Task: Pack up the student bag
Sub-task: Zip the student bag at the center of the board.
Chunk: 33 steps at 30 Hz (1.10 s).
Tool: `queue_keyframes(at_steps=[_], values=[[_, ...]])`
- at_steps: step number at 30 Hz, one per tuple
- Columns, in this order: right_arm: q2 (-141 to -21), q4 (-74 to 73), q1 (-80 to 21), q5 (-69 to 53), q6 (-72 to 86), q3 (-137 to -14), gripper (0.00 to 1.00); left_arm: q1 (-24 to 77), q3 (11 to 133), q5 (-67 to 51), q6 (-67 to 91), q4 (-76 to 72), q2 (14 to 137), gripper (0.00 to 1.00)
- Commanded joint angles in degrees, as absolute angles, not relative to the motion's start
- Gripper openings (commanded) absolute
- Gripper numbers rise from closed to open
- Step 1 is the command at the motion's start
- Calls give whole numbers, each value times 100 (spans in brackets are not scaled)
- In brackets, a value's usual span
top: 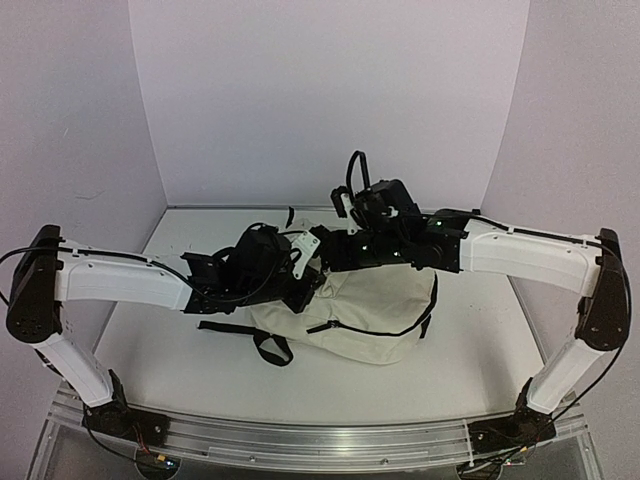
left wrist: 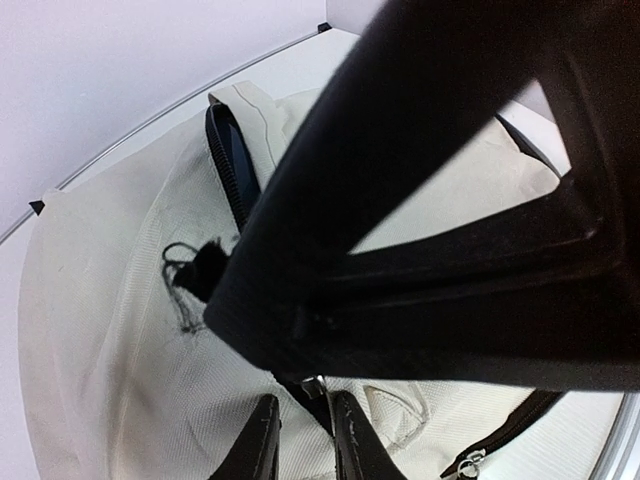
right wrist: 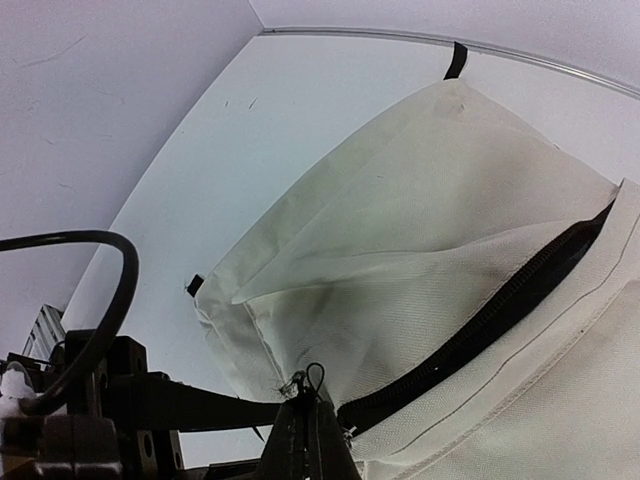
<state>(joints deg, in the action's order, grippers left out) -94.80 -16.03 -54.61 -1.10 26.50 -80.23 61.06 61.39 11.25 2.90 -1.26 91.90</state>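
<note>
The student bag (top: 375, 315), cream fabric with black zippers, lies in the middle of the table; it also shows in the left wrist view (left wrist: 110, 330) and the right wrist view (right wrist: 420, 200). My left gripper (top: 303, 292) is at the bag's left top end. In its wrist view its fingers (left wrist: 305, 445) stand close together around a black zipper pull (left wrist: 322, 405) below the metal slider. My right gripper (top: 322, 250) is just above it. Its fingers (right wrist: 308, 445) are shut on the bag's fabric at the end of a partly open zipper (right wrist: 500, 310).
The bag's black straps (top: 270, 345) trail onto the table at its front left. The right arm's black body (left wrist: 450, 200) crosses close over the left wrist view. A black tab of the bag sticks out at the table's far edge. White walls enclose the table.
</note>
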Motion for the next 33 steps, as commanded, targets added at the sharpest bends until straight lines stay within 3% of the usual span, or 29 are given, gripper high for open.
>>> queue_keyframes(at_steps=[1, 6, 10, 20, 31, 33], values=[[-8940, -738, -5439, 141, 2733, -8093, 0, 6108, 5874, 1439, 229, -505, 9243, 20], [-8925, -725, -5437, 159, 2757, -8087, 0, 6116, 5846, 1494, 237, -560, 9329, 14], [-8930, -708, -5430, 186, 2781, -8078, 0, 6113, 5821, 1490, 220, -723, 9337, 0], [-9023, -649, -5298, 764, 2698, -7997, 0, 6152, 5611, 1394, 313, -694, 9226, 0], [-9305, -369, -4960, 183, 2525, -8316, 0, 6161, 5483, 1412, 627, -595, 8989, 1], [-9337, -360, -4971, 47, 2552, -8327, 0, 6160, 5574, 1413, 856, -604, 8767, 14]])
